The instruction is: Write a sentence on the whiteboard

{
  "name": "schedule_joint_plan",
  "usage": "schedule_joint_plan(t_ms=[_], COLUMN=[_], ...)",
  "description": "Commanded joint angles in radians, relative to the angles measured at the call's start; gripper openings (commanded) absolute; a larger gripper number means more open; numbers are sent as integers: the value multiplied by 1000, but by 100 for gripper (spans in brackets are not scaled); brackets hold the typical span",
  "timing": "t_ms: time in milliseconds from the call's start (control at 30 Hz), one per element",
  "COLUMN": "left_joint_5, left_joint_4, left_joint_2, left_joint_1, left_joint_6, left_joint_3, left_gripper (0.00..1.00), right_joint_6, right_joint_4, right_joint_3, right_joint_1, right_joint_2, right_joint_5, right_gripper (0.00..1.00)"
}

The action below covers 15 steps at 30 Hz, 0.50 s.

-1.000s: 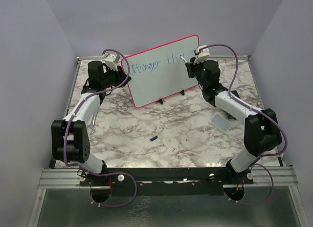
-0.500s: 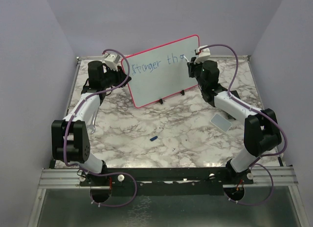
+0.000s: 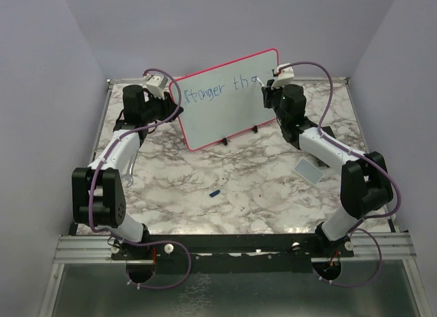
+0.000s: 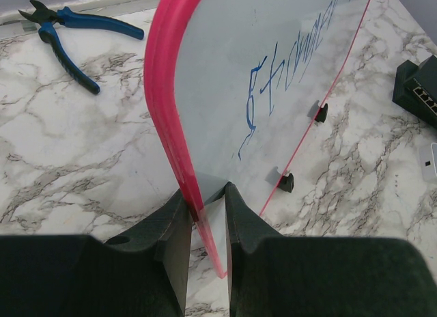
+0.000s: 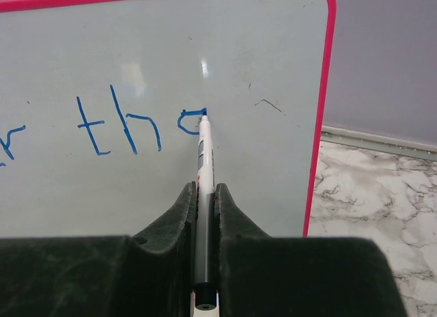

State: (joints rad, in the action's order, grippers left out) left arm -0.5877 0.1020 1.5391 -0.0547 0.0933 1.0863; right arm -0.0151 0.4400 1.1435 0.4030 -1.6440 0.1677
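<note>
Left gripper (image 3: 175,98): clamped on the left edge of the whiteboard (image 3: 225,119). In the left wrist view the pink-red frame sits pinched between the two dark fingers (image 4: 179,225), near the lower corner. Blue-handled pliers (image 4: 68,37) lie on the marble table (image 3: 225,173) beyond that edge, well apart from the board.

Whiteboard: stands at the far middle of the table, between the two arms. It is tilted, right corner higher than left, with its two black feet (image 3: 225,141) on the marble. The writing side faces the arms.

The sentence (image 3: 218,90): one row of blue lettering along the upper part of the board. It reads roughly "Stronger th", followed by a partly drawn letter. No second row shows.

Small blue piece (image 3: 214,193): lies alone on the marble in front of the board, well apart from it. Too small to tell what it is.

Right gripper (image 3: 265,85): fingers together on a white marker (image 5: 203,153), which runs up between them. The marker tip touches the board at the top of the unfinished blue letter, near the board's right frame.

Grey pad (image 3: 308,171): flat on the marble at the right, beside the right arm's forearm.
</note>
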Motion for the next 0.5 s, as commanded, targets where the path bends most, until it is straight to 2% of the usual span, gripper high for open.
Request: schedule_joint_plan(t_ms=[0, 467], left_joint_5=[-1, 1], left_joint_4=[-50, -51], left_joint_2=[7, 5], left_joint_1=[-14, -14], left_joint_6=[-46, -46], left_joint_3=[3, 1], left_gripper=[6, 6], right_joint_6=[12, 48], right_joint_4=[-1, 4], right_joint_3=[-25, -64], right_joint_1=[2, 2], right_joint_2=[-23, -18], right_joint_5=[13, 36], right_gripper=[1, 1])
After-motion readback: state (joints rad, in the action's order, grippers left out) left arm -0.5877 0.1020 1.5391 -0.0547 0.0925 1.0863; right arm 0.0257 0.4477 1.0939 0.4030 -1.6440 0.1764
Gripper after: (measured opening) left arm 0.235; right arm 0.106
